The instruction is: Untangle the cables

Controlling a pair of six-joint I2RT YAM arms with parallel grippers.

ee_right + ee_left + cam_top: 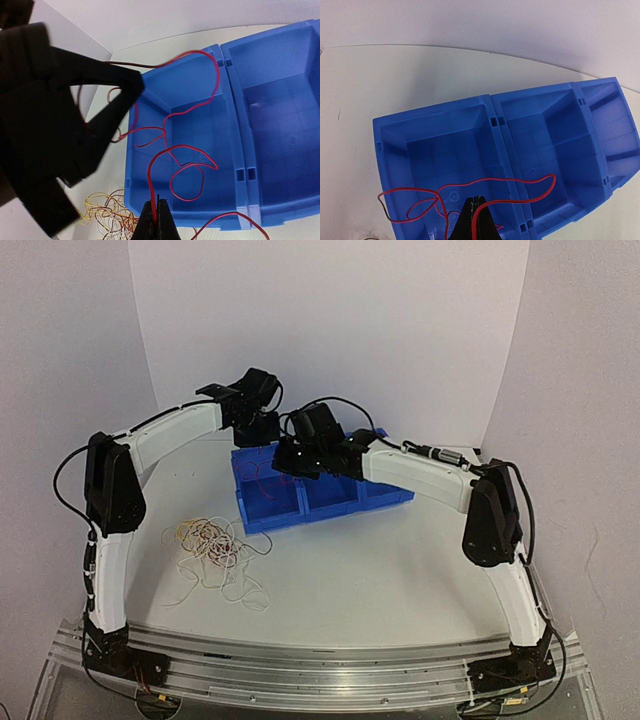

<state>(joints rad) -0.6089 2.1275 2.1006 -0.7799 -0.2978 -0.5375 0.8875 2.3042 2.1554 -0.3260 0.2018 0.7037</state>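
A loose tangle of white, dark red and yellow cables point(210, 545) lies on the table left of the blue bin point(262, 520). Both grippers hover over the bin's left compartment. My left gripper point(476, 200) is shut on a thin red cable point(520, 181), which loops over the blue bin point(435, 107). My right gripper point(156, 205) is shut on the same red cable point(185, 147), which curls above the bin point(231, 125) and runs up to the left gripper's black fingertips point(136, 82). The tangle point(107, 212) shows at the lower left of the right wrist view.
The blue bin has three compartments and sits at the middle back of the white table. White walls close off the back and sides. The left gripper point(262, 428) and right gripper point(288, 455) are close together above the bin.
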